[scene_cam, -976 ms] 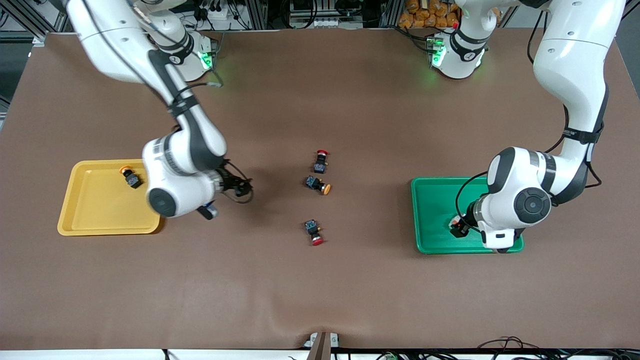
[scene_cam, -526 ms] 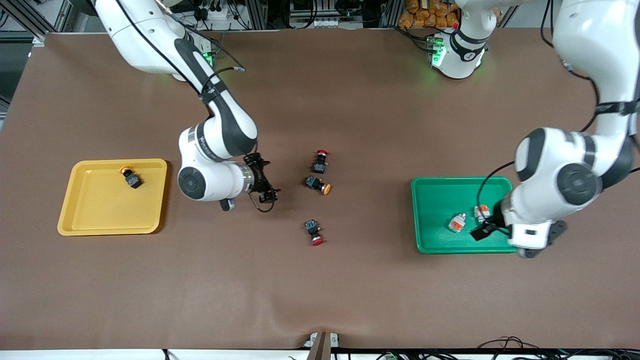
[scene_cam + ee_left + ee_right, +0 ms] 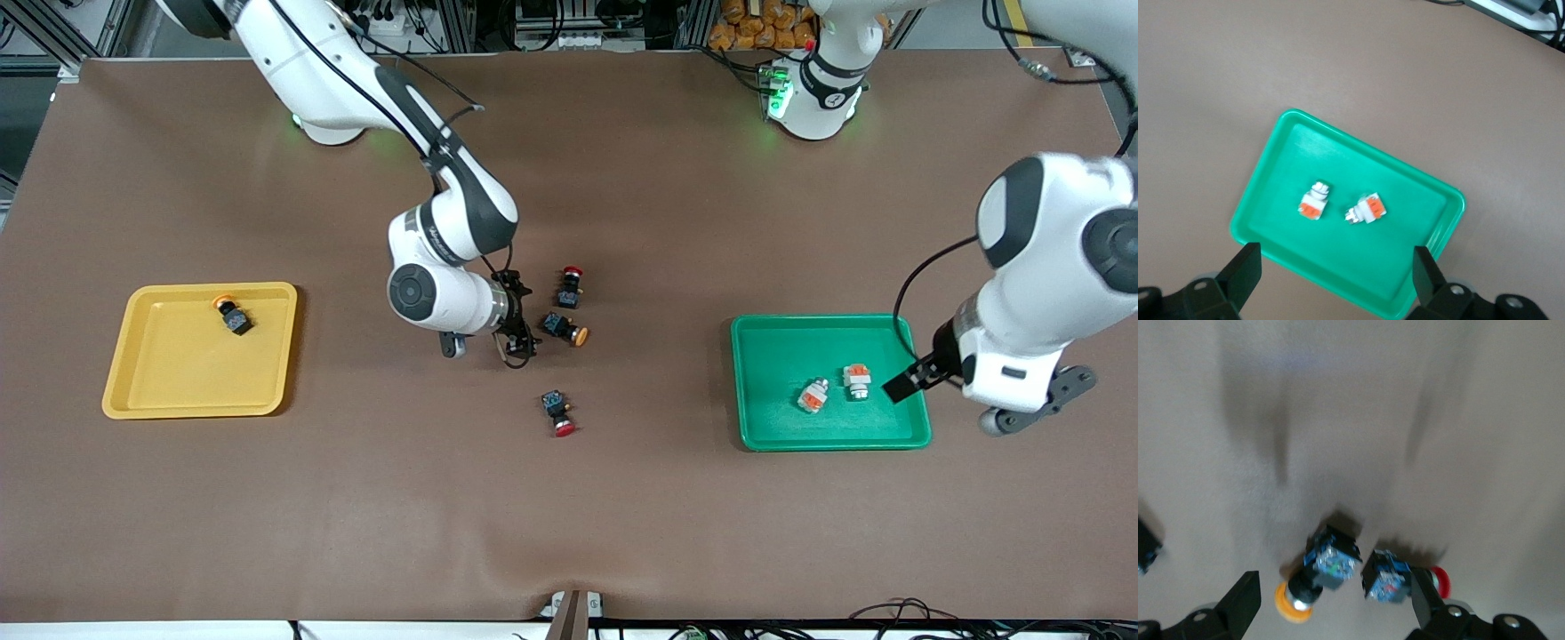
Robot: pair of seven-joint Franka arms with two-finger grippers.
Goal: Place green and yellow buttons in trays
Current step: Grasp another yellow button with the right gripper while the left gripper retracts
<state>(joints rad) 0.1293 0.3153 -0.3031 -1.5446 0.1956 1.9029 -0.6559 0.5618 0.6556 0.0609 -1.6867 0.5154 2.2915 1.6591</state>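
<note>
Green tray (image 3: 1441,217) holds two white switches (image 3: 1314,201); left tool's fingers (image 3: 1245,270) spread.

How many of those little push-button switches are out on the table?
6: one in the yellow tray, two in the green tray, three mid-table. None seems hidden.

table (image 3: 622,533): brown mat cover | top edge: metal framing (image 3: 462,27), cables (image 3: 551,22) | light: even, soft shadows
</note>
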